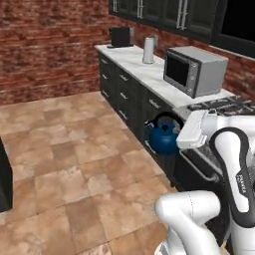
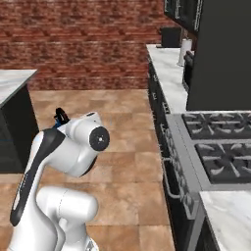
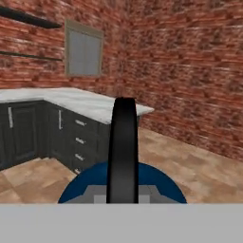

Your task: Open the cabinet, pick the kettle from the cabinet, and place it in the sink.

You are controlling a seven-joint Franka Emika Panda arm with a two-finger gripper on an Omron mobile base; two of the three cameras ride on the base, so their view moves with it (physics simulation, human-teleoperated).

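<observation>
The dark-blue kettle (image 1: 162, 139) hangs in the air in front of the lower drawers, its black loop handle (image 1: 167, 116) arching up. My gripper (image 1: 176, 130) is shut on that handle at the end of the white hand. In the hand view the handle (image 3: 123, 147) runs straight up the middle over the blue body (image 3: 78, 187). From the right base view just a bit of the handle (image 2: 61, 116) peeks out behind my arm. The black wall cabinet (image 1: 164, 12) with silver bar handles runs along the top, and its doors (image 2: 184, 12) show again up high. The sink is out of view.
A grey microwave (image 1: 194, 69), a white cylinder (image 1: 148, 50) and a black box (image 1: 121, 36) stand on the white counter (image 1: 139, 67). The stove (image 2: 220, 142) lies to my right. A marble counter (image 2: 12, 81) stands at the left. Tiled floor (image 1: 64, 149) stretches open to the left.
</observation>
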